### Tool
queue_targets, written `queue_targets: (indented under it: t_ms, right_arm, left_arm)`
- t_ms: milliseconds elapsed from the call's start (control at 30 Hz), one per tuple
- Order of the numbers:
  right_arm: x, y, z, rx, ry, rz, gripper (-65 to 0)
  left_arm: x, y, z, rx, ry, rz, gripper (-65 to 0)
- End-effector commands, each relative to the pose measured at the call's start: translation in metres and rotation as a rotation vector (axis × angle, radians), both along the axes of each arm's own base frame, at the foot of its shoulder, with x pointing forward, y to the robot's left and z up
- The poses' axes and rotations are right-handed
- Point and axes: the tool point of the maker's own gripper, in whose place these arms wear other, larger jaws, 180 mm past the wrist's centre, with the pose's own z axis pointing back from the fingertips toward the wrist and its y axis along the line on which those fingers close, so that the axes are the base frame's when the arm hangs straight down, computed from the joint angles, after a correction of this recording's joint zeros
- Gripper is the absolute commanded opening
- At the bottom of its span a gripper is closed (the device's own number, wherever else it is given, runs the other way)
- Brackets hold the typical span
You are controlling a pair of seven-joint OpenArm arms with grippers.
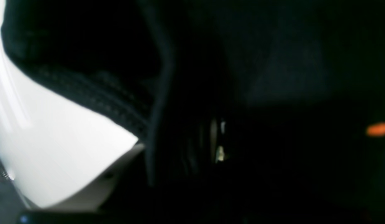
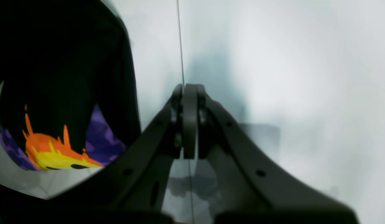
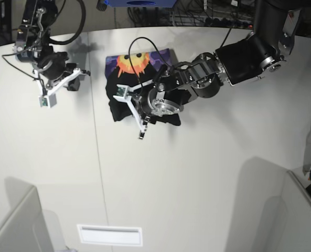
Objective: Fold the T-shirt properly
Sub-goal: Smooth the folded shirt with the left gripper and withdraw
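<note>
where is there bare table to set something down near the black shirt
Free: the white table below the black cloth T-shirt with orange sun print, and between it and the right gripper. Crowded: over the shirt, where the left gripper sits.

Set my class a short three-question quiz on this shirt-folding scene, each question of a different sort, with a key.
1. True or false: the right gripper holds the T-shirt.
2. Which arm is over the T-shirt? A) left B) right C) neither
3. Fill in: the print showing at the T-shirt's far edge is an orange ____ on purple.

Key:
1. False. Its jaws are shut on nothing, above the bare white table.
2. A. The left gripper is down on the bunched black cloth.
3. Sun.
</note>
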Motion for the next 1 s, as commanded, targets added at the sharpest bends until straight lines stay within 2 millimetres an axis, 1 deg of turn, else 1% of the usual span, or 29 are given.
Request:
queue_targets:
  t_ms: [0, 33, 233, 367, 567, 600, 633, 733, 767, 867, 900, 967]
  right_arm:
    - [0.007, -0.002, 0.010, 0.002, -0.042, -0.005, -65.0]
    - [0.007, -0.002, 0.010, 0.002, -0.042, -0.005, -65.0]
    - [0.010, -0.001, 0.011, 0.003, -0.048, -0.005, -65.0]
    - [0.011, -0.001, 0.012, 0.003, -0.051, -0.005, -65.0]
    - [0.011, -0.001, 0.012, 0.003, -0.051, -0.005, -65.0]
    - [0.011, -0.001, 0.012, 0.003, -0.051, -0.005, -65.0]
    - [0.011, -0.001, 0.012, 0.003, -0.051, -0.005, -65.0]
    - [0.010, -0.001, 0.011, 0.003, -0.050, -0.005, -65.0]
    - [0.010, -0.001, 0.011, 0.003, -0.048, -0.005, -65.0]
    - [0.009, 0.000, 0.010, 0.004, -0.046, -0.002, -65.0]
    - [0.009, 0.000, 0.010, 0.005, -0.046, -0.001, -65.0]
    - [0.009, 0.000, 0.010, 0.005, -0.046, -0.001, -65.0]
  left_arm:
    - [0.004, 0.000, 0.003, 0.005, -0.003, -0.017, -65.0]
    - [0.003, -0.002, 0.003, 0.003, -0.001, -0.029, -65.0]
    - [0.001, -0.002, 0.003, 0.006, 0.006, -0.034, -65.0]
    - [-0.007, 0.000, -0.002, 0.032, 0.033, -0.070, -65.0]
    - [-0.004, 0.001, 0.000, 0.035, 0.026, -0.068, -65.0]
    - [-0.004, 0.001, 0.000, 0.036, 0.023, -0.069, -63.4]
    - [-0.003, 0.001, 0.000, 0.037, 0.022, -0.069, -55.9]
    - [-0.001, 0.001, 0.002, 0.037, 0.014, -0.066, -36.5]
    - [0.004, 0.003, 0.005, 0.028, 0.007, -0.050, -29.9]
    - [0.020, 0.001, 0.023, -0.026, -0.021, -0.004, -16.5]
    - [0.025, 0.000, 0.031, -0.046, -0.034, 0.008, -13.0]
    - [0.035, -0.002, 0.048, -0.093, -0.063, 0.034, -9.1]
